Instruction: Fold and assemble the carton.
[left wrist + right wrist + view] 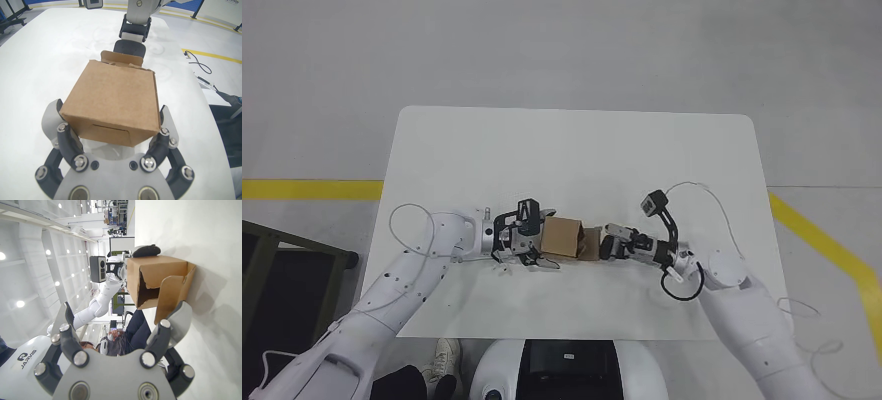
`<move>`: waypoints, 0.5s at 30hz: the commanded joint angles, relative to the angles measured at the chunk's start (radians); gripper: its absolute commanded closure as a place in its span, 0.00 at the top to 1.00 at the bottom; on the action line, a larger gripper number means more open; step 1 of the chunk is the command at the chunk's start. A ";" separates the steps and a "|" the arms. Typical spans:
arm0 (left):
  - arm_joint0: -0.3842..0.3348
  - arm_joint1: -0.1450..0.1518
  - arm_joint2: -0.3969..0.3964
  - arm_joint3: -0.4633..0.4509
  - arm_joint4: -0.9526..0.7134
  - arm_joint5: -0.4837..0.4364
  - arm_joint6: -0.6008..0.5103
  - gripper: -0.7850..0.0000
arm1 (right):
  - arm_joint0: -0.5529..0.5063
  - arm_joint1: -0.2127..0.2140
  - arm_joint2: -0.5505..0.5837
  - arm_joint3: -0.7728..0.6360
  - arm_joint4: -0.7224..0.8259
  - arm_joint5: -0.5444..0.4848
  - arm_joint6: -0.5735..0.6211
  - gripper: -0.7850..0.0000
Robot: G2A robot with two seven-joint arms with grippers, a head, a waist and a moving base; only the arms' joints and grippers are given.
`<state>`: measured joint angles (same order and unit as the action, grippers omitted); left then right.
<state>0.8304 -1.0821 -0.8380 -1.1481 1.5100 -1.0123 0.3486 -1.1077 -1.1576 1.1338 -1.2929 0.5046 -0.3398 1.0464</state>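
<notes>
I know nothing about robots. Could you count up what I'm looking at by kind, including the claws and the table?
carton, brown cardboard: 1
Robot claws, the left claw and the right claw: 2
table, white: 1
Total: 4
</notes>
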 commanded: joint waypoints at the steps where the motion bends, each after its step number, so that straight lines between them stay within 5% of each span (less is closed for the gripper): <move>1: 0.000 0.000 -0.001 0.000 0.001 0.001 0.000 1.00 | 0.005 -0.001 -0.005 0.005 0.001 0.010 0.007 1.00; 15: 0.003 0.001 -0.006 -0.001 0.002 0.002 -0.002 1.00 | 0.046 0.002 -0.053 0.040 -0.117 0.133 0.070 1.00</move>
<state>0.8337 -1.0810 -0.8437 -1.1487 1.5119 -1.0112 0.3467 -1.0619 -1.1545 1.0826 -1.2566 0.3797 -0.2054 1.1151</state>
